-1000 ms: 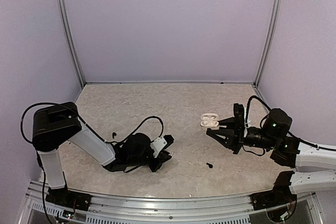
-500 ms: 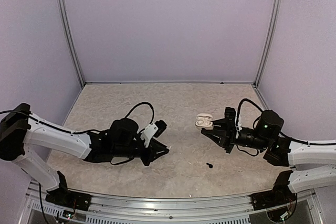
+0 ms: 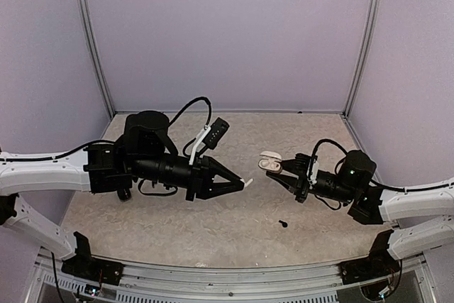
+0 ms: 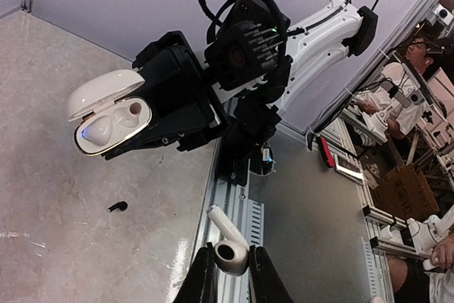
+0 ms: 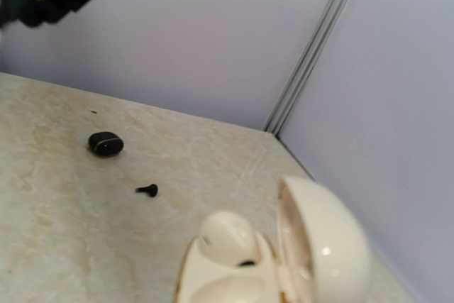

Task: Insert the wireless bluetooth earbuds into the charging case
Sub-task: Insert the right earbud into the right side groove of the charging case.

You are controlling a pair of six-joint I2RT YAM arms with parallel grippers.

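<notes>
The left claw point(image 3: 240, 184) is closed on a white earbud point(image 4: 228, 245), pinched at its tips above the worktop point(image 3: 213, 225). Just ahead of it, the right claw point(image 3: 284, 170) clamps the white charging case point(image 4: 113, 118), whose open cavity faces the left claw. A black earbud point(image 3: 283, 223) lies on the worktop below the right claw.

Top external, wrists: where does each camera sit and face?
Top external: above and behind, looking down at the table; both arms show.
Left wrist: on the left arm, facing the right arm; the left gripper pinches a white earbud.
Right wrist: facing a table corner over the open white case; its own arm unseen.
Shared: the case, in all three.
</notes>
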